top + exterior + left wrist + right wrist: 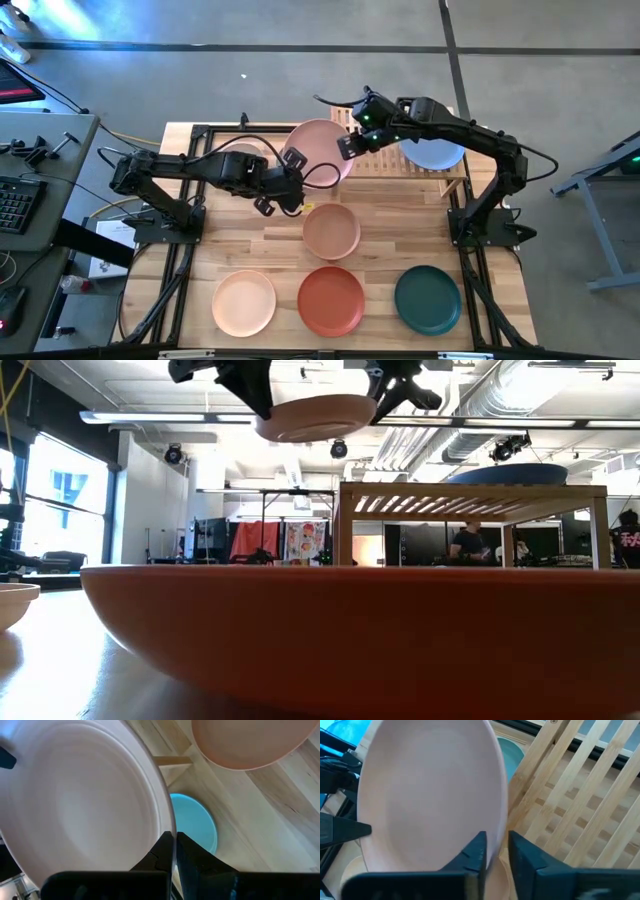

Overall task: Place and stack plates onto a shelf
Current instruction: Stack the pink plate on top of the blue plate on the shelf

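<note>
Held aloft between two arms: pink plate, above the table just left of the slatted shelf. Left gripper jaws pinching its near rim, right gripper jaws closed over the opposite edge. Blue plate resting on the shelf's right half. On the table below: tan-pink plate, then peach plate, orange-red plate and dark green plate in the near row.

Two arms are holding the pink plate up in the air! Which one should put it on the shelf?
Probably the right. Its pincer grips the pink plate on the side beside the shelf; the left pincer holds the far edge.
</note>
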Motion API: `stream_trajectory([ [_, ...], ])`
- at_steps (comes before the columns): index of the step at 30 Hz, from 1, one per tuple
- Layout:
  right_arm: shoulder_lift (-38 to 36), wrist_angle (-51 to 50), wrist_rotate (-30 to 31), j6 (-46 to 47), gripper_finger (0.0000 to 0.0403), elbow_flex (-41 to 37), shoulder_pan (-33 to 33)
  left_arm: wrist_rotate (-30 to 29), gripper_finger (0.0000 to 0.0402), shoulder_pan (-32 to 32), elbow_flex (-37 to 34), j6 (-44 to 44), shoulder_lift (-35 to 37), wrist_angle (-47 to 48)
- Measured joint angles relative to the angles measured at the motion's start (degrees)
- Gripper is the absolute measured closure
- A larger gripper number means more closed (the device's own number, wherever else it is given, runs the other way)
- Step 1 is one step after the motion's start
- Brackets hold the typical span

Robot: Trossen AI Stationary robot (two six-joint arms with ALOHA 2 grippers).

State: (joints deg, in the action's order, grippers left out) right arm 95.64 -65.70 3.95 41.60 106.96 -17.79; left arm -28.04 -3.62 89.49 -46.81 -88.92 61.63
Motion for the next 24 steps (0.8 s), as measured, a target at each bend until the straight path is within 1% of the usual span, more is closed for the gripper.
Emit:
stream_trajectory([
  [2, 0.0, 0.01, 0.06, -0.04, 0.0385, 0.0, -0.02, -0.01, 0.0401, 0.0, 0.0, 0.0, -0.01, -0.28],
  [4, 0.0, 0.08, 0.26, -0.06, 0.0397, 0.0, -0.06, 0.0, 0.0401, 0.0, 0.0, 0.01, -0.02, -0.75],
  [11, 0.02, -0.33, 1.03, -0.02, 0.04, 0.0, 0.55, 0.05, 0.04, -0.02, -0.04, 0.35, -0.02, -1.91],
  [17, 0.04, -1.61, 2.06, 0.2, 0.0401, 0.02, 1.3, 0.08, 0.0389, -0.02, -0.04, 2.61, -0.02, -2.12],
  [24, 0.04, -1.8, 2.05, 0.52, 0.0402, 0.02, 1.45, 0.05, 0.0381, -0.02, -0.04, 3.08, -0.02, -2.03],
])
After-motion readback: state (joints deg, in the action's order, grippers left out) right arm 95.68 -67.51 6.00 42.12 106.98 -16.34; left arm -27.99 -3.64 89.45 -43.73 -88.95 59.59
